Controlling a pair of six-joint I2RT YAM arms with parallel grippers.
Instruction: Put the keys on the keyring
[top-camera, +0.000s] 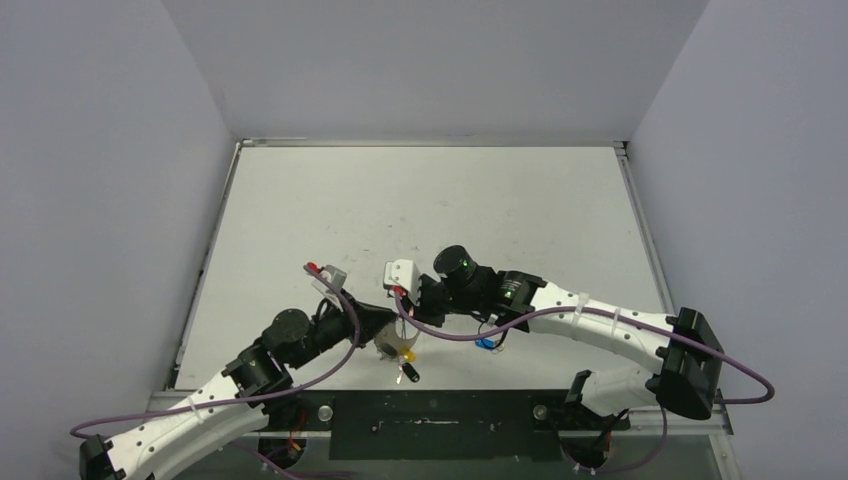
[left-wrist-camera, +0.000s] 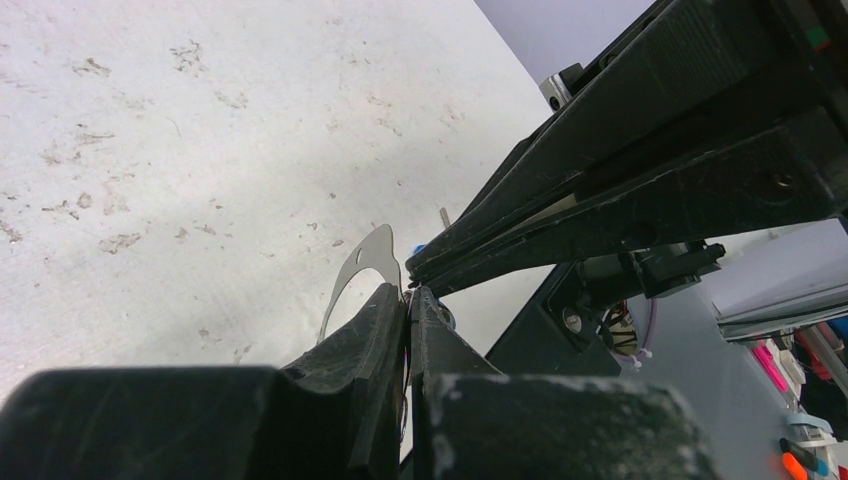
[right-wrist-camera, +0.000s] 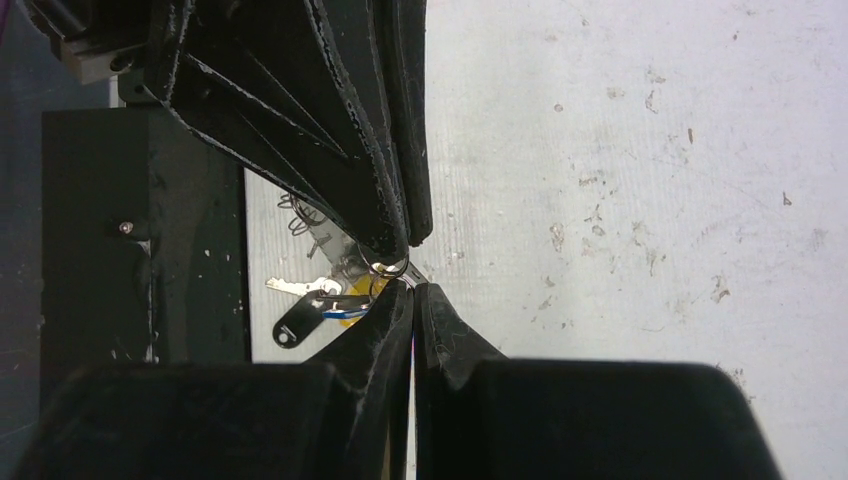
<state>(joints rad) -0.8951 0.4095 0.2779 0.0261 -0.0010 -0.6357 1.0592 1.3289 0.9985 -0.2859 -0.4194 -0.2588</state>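
My left gripper (top-camera: 388, 338) is shut on the keyring (left-wrist-camera: 362, 268), whose thin silvery arc curves out of its tips in the left wrist view. My right gripper (top-camera: 412, 312) is shut tip to tip against it, and a small silvery key part (right-wrist-camera: 422, 272) shows at its tips. In the right wrist view a small wire loop (right-wrist-camera: 388, 266) sits between the two grippers. A bunch hangs from the loop: a silver key (right-wrist-camera: 288, 286), a black tag (right-wrist-camera: 293, 322), a yellow head (right-wrist-camera: 352, 304) and a blue piece (right-wrist-camera: 335, 313). The yellow and black keys (top-camera: 405, 358) also show in the top view.
A small blue object (top-camera: 487, 343) lies on the table under the right forearm. The black base plate (top-camera: 430, 410) runs along the near edge just in front of the bunch. Purple cables (top-camera: 350, 320) loop over both arms. Grey walls enclose the white table (top-camera: 430, 200).
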